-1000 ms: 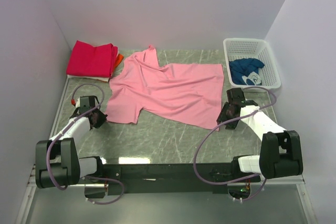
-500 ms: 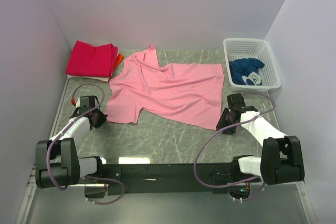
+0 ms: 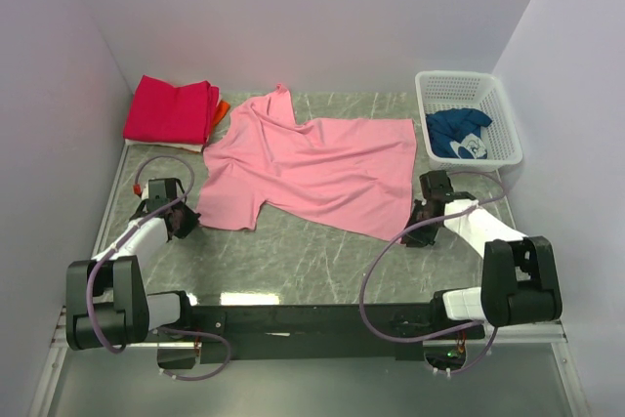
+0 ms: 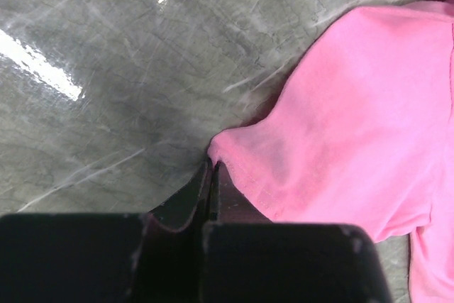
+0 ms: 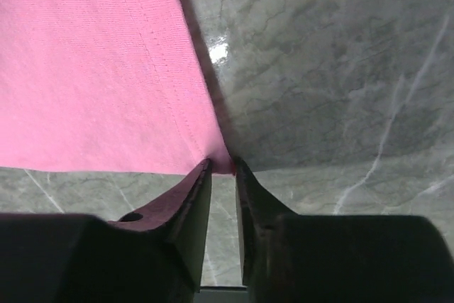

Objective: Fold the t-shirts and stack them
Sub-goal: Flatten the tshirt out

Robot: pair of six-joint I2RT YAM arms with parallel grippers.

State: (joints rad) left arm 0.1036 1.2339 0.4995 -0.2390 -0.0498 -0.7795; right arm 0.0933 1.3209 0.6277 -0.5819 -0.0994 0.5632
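A light pink t-shirt (image 3: 312, 168) lies spread, somewhat wrinkled, on the grey marbled table. My left gripper (image 3: 184, 223) sits at its near left sleeve. In the left wrist view its jaws (image 4: 213, 164) are pressed together on the puckered sleeve edge of the pink cloth (image 4: 355, 118). My right gripper (image 3: 418, 212) is at the shirt's near right corner. In the right wrist view it (image 5: 223, 164) stands narrowly open with the corner of the pink hem (image 5: 92, 69) between its tips. A folded magenta-red shirt (image 3: 171, 109) lies at the back left over an orange one (image 3: 223, 109).
A white mesh basket (image 3: 467, 76) stands at the back right with a dark blue printed shirt (image 3: 459, 132) inside. Walls close the table on the left, back and right. Bare tabletop (image 3: 312, 251) lies between the shirt and the arm bases.
My right gripper drew back toward the near edge, then came forward again to the shirt's near right corner. The left gripper and the shirt have not moved.
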